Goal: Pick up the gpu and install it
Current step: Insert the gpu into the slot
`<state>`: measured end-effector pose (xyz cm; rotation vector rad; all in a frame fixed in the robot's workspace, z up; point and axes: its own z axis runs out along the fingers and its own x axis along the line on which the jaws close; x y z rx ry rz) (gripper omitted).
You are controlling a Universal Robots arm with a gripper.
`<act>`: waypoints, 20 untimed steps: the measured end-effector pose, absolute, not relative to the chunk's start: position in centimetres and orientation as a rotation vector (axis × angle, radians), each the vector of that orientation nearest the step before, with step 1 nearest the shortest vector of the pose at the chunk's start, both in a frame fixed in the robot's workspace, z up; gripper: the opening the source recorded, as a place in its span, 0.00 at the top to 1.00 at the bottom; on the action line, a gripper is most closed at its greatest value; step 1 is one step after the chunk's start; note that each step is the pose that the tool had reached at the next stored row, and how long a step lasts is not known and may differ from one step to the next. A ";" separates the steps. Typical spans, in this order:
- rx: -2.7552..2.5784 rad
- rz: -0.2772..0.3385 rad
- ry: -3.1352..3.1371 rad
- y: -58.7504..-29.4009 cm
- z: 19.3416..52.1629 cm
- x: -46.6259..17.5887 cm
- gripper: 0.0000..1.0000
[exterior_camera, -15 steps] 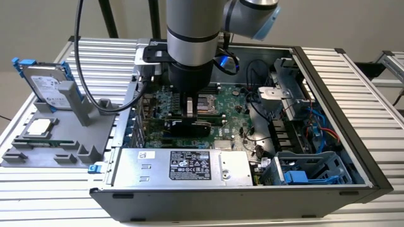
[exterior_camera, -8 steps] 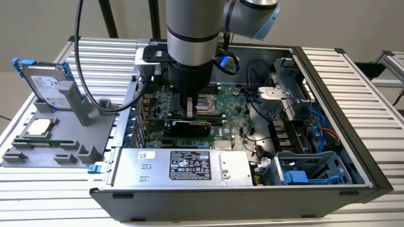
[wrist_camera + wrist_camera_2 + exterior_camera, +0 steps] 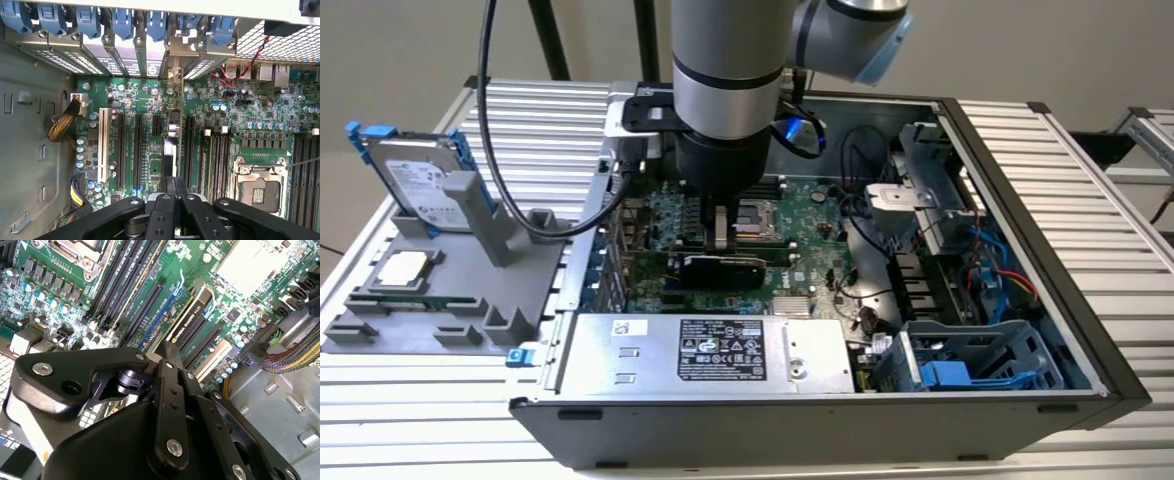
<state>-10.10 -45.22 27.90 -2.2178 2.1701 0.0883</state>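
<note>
Exterior view is showing my gripper (image 3: 720, 243) inside the open case (image 3: 1014, 400), its fingers shut together at the top edge of the gpu (image 3: 718, 268). It is standing upright on the motherboard (image 3: 807, 215), just beyond the power supply (image 3: 707, 350), near the middle.
</note>
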 end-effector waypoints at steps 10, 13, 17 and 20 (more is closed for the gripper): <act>-2.218 0.088 2.170 -45.2 27.9 -10.1 1.00; -2.218 0.088 2.170 -45.2 27.9 -10.1 1.00; -2.218 0.088 2.170 -45.2 28.3 -10.3 1.00; -2.218 0.088 2.170 -45.2 28.6 -10.8 1.00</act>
